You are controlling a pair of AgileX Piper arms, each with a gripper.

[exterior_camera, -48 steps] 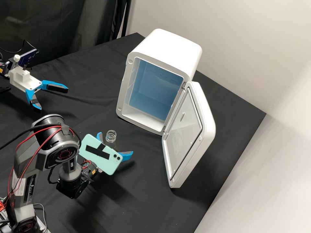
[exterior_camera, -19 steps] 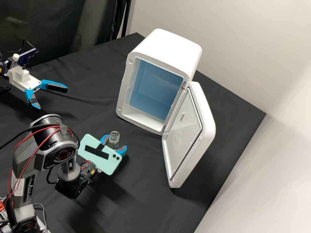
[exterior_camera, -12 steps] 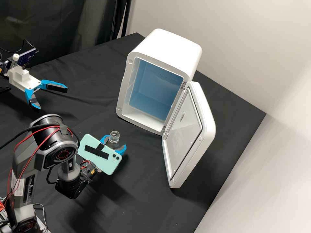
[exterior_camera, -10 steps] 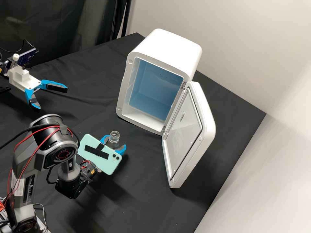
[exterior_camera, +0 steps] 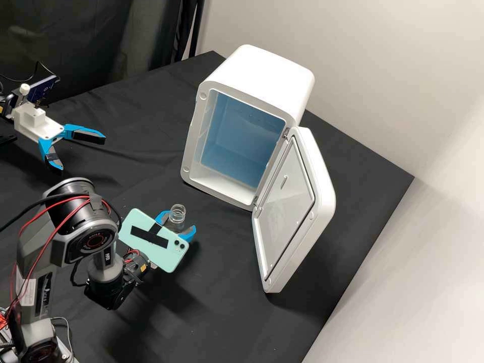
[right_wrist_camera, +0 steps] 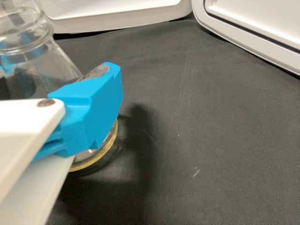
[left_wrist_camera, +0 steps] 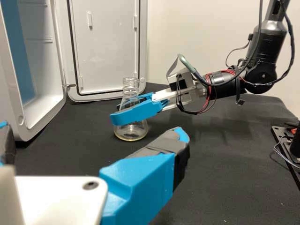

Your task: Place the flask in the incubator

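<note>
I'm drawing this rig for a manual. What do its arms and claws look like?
Dark grey arms; the right arm carries red and black cables and a mint-green phone fixed with black tape. The left claw and right claw are white with blue fingers.

Incubator (exterior_camera: 262,75) mouth open toward the flask (exterior_camera: 176,214); door (exterior_camera: 292,196) swung wide, flanking the approach

Black-draped bench (exterior_camera: 353,166); plain white wall (exterior_camera: 393,60); dark curtain (exterior_camera: 91,35) behind.

I read: flask (left_wrist_camera: 131,123) clear, base yellowish; incubator (exterior_camera: 262,75) white, lined pale blue; fingers (right_wrist_camera: 89,112) bright blue; bench (exterior_camera: 151,111) black.
</note>
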